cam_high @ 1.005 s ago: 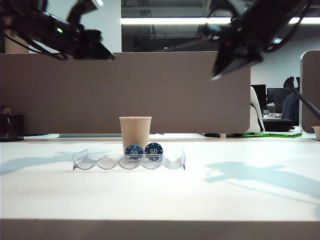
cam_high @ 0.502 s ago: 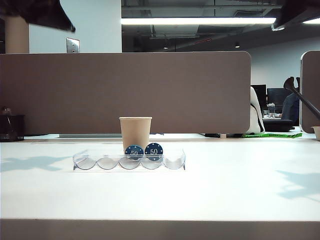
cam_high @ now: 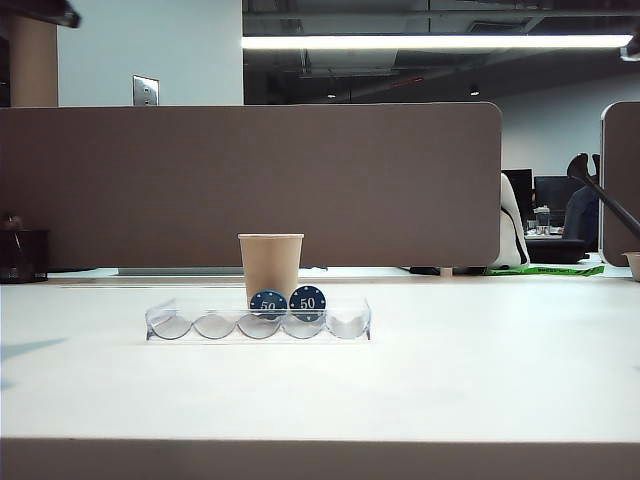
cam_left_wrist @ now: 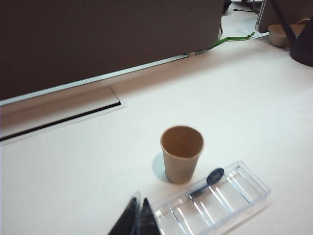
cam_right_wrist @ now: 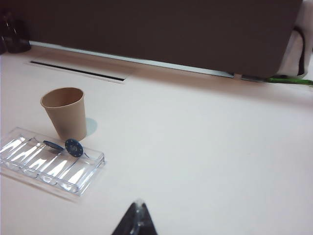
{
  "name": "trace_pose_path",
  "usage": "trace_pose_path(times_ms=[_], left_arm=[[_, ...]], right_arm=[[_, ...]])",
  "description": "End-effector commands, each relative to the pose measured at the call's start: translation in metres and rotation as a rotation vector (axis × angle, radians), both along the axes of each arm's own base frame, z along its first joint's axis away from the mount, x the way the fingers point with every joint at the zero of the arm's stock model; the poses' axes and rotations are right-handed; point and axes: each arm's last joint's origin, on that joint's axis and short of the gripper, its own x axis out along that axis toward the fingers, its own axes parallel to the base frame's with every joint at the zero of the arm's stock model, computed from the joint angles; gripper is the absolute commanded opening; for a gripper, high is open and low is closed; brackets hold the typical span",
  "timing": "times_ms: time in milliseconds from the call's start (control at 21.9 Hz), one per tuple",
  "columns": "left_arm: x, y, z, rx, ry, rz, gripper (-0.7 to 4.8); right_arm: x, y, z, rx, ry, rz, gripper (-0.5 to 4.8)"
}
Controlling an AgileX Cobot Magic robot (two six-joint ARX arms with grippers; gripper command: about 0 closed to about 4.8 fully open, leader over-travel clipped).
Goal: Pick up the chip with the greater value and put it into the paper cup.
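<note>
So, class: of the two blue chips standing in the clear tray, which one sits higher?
The right-hand blue chip in the exterior view. Its "50" shows fully above the tray front, while the left chip sits lower, partly hidden.

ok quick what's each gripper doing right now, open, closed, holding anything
Left gripper: shut, holding nothing, raised well above the clear tray.
Right gripper: fingertips together, looks shut and empty, high over bare table.

Open-plan office: brown desk partition (cam_high: 250, 180), strip lighting (cam_high: 430, 42), distant monitors (cam_high: 555, 190).
</note>
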Motion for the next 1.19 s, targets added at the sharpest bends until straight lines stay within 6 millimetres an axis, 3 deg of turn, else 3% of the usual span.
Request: trace_pose_path(times_ms=[46,365,822,959,1187], left_arm=[[-0.027,0.004,-0.006,-0.008,-0.064,0.045,-0.06],[-0.086,0.013,-0.010,-0.059,-0.232,0.158,-0.06],[-0.113,0.016,-0.022,-0.051,-0.205,0.165,-0.06],[-0.118,0.016,-0.030,-0.053,-0.200,0.163,-0.06],[-0.129,0.017,-0.046,-0.056,-0.215,0.166,-0.06]], right_arm=[[-0.013,-0.008,-0.005,0.023,-0.074,-0.097,-0.01],[-0.033,-0.017,-0.044,0.068,-0.190,-0.180,-0.01],[-0.023,-0.026,-0.059,0.052,-0.262,-0.270,-0.01],[-0.021,-0.032,-0.060,0.047,-0.302,-0.227,-0.01],[-0.019,-0.042,-0.065,0.058,-0.312,-0.320,-0.01]])
